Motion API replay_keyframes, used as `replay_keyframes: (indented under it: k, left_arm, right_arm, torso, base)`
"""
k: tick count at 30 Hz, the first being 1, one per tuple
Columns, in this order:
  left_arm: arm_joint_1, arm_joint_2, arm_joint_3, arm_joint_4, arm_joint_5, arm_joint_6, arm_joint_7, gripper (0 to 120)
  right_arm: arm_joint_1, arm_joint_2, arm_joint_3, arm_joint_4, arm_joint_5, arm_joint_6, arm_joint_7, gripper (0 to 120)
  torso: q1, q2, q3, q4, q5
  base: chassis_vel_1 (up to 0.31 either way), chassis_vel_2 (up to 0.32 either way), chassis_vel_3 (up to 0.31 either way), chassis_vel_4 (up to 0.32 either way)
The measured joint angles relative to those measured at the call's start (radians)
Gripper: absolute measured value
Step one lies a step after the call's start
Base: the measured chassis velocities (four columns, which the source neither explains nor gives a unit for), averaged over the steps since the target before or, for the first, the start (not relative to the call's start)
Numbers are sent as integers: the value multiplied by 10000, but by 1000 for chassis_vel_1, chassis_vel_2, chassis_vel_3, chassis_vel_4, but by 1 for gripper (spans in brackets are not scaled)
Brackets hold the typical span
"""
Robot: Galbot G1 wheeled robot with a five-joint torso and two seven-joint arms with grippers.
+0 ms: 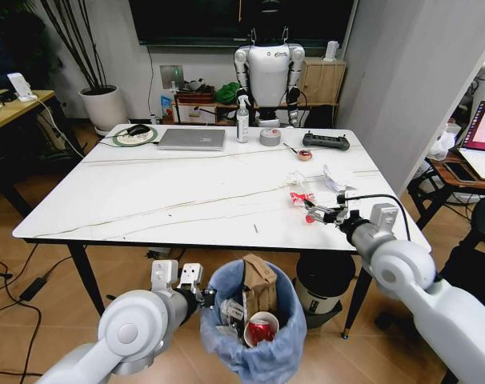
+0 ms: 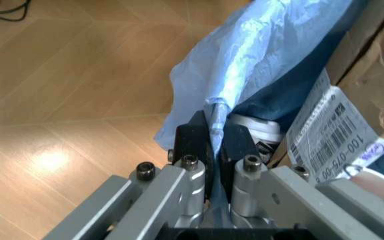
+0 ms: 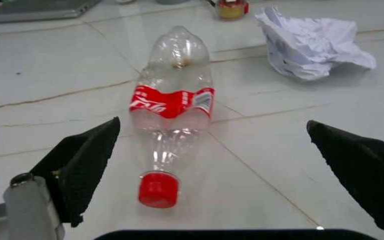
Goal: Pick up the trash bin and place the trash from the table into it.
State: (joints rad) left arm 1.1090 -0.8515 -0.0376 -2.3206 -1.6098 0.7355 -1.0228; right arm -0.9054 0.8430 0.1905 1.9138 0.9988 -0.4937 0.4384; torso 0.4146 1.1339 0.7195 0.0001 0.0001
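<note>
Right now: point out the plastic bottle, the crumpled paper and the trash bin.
plastic bottle [image 3: 172, 102], right wrist view, red label.
crumpled paper [image 3: 312, 42], right wrist view, middle of the wad.
trash bin [image 1: 258, 348], head view, bag-covered front wall.

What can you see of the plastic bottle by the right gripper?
The bottle is clear, empty-looking plastic, somewhat crushed, with a red label band and a red cap screwed on. It lies on its side on the white table, cap end toward the right gripper, whose fingers are open around it and not touching it. Crumpled white paper lies nearby, apart from it.
</note>
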Motion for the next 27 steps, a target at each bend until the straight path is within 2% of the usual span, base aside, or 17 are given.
replay_keyframes:
  k: [6,12,27]
  left_arm:
    - [-71,-16,43,52,-19,1,5,0]
    - [-188,-92,92,154,-24,1,7,0]
    - [-228,-39,40,206,-19,0,7,0]
  right_arm:
    - [124,71,-19,-233,882,-278,842,100]
    - [228,285,-191,128,1659,-264,1578,100]
    - [401,554,-605,386,1605,-228,1571,100]
  torso:
    - [-1,0,-2,-3,-2]
    - [0,0,-2,-2,-2]
    - [-1,2,-2,-1,-2]
  base:
    - [0,0,0,0]
    - [0,0,0,0]
    - [0,0,0,0]
